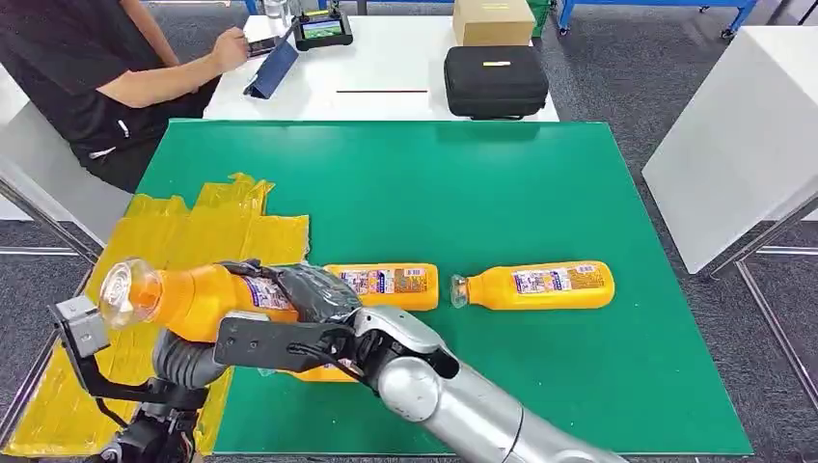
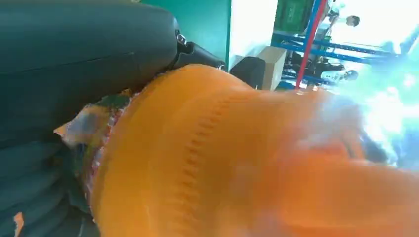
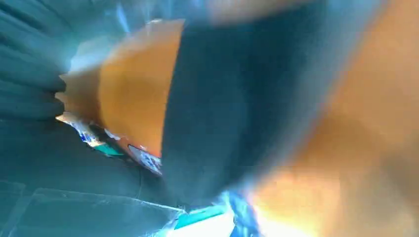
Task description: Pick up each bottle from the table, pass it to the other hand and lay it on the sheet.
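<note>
**Bottle held above sheet edge**

The right hand [image 1: 313, 294] grips the raised bottle [image 1: 188, 294] at its label, cap toward 9 o'clock, over the yellow sheet [image 1: 207, 227]. Left hand [image 1: 183, 362] sits beneath it; finger state cannot be determined. Three more bottles [image 1: 535, 285] [image 1: 391, 285] lie on the green mat [image 1: 482, 183].

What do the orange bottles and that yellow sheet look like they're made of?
Bottles: probably clear glossy plastic filled with orange liquid; see-through cap end, printed paper-like label. Yellow sheet: likely thin plastic film; shiny, wrinkled, ragged-edged. It lies on the green mat, which looks matte.
</note>
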Controlling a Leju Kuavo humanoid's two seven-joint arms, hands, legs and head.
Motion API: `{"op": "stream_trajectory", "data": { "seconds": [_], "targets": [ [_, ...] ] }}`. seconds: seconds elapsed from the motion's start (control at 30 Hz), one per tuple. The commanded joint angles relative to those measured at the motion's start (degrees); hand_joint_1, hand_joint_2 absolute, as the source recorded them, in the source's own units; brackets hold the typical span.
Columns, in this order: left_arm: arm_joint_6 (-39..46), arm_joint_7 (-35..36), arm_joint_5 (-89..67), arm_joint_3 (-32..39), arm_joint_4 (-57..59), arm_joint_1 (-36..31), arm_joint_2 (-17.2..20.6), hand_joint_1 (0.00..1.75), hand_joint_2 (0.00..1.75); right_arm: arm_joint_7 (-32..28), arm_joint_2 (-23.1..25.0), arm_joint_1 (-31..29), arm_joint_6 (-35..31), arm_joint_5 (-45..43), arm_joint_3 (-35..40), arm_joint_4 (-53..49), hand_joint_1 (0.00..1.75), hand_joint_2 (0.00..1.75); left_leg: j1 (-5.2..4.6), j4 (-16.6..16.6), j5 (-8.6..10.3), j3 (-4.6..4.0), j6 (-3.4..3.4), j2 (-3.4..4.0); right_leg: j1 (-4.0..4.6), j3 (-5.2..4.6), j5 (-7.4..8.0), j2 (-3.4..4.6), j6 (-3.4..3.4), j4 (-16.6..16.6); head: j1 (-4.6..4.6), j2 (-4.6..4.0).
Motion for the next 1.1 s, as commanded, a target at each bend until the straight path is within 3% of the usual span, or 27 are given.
{"op": "stream_trajectory", "data": {
  "seconds": [0.03,0.57,0.77,0.87,0.93,1.0,1.03,1.1],
  "targets": [
    [-0.14,-0.49,0.09,-0.20,2.64,-4.64,-0.08,1.75,1.75,-0.10,-1.79,1.16,-0.07,-0.48,5.52,0.67,0.00,0.00,0.11,-0.08,-0.04,0.26,-0.23,-0.23,0.09,0.37,-0.11,-0.33,0.00,-0.12,0.00,0.00],
    [-0.32,-0.83,-0.08,0.83,1.64,-3.08,-0.17,1.75,1.75,0.06,-2.77,1.66,-0.28,-0.49,5.33,-0.50,0.00,0.00,0.08,-0.08,-0.05,0.21,-0.20,-0.13,0.07,0.29,-0.09,-0.23,0.01,-0.10,0.02,0.00],
    [0.05,-1.82,-1.70,2.95,0.19,-0.58,-0.64,1.75,1.75,-0.14,-5.54,3.14,-1.92,1.69,4.42,-2.68,0.00,0.00,0.14,-0.10,-0.09,0.34,-0.28,-0.15,0.13,0.46,-0.12,-0.29,0.02,-0.17,0.02,0.00],
    [1.73,-3.77,-5.74,5.12,-0.96,1.21,-1.41,1.75,1.75,-6.38,-8.81,6.08,-0.70,7.41,-0.67,-2.22,0.00,0.00,0.07,-0.08,0.00,0.12,-0.11,-0.17,0.06,0.22,-0.04,-0.23,0.03,-0.13,0.02,0.00],
    [4.32,-6.01,-9.81,7.26,-2.35,3.37,-2.20,1.75,1.75,-10.07,-11.05,9.77,-3.88,9.82,-4.61,-2.74,0.00,0.00,0.07,-0.13,0.00,0.22,-0.11,-0.26,0.07,0.35,-0.07,-0.33,0.04,-0.20,0.02,0.00],
    [5.73,-6.74,-11.48,9.63,-4.17,5.37,-2.95,1.75,1.75,-11.30,-12.97,13.46,-5.25,11.04,-9.02,-5.24,0.00,0.00,0.15,-0.18,-0.07,0.44,-0.22,-0.31,0.14,0.61,-0.13,-0.45,0.07,-0.32,0.07,0.00],
    [6.42,-7.40,-11.38,10.45,-6.69,7.46,-6.43,1.75,1.75,-11.47,-14.20,15.40,-5.93,11.04,-10.91,-6.94,0.00,0.00,0.06,-0.08,-0.02,0.12,-0.10,-0.27,0.05,0.27,-0.06,-0.28,0.05,-0.15,0.02,0.00],
    [8.05,-7.01,-13.46,9.27,-9.42,9.12,-7.03,1.75,1.75,-12.42,-15.63,18.25,-7.61,10.95,-14.14,-9.61,0.00,0.00,0.08,-0.05,-0.10,0.13,-0.09,-0.23,0.07,0.29,-0.10,-0.29,0.07,-0.17,0.00,0.00]
  ]
}}
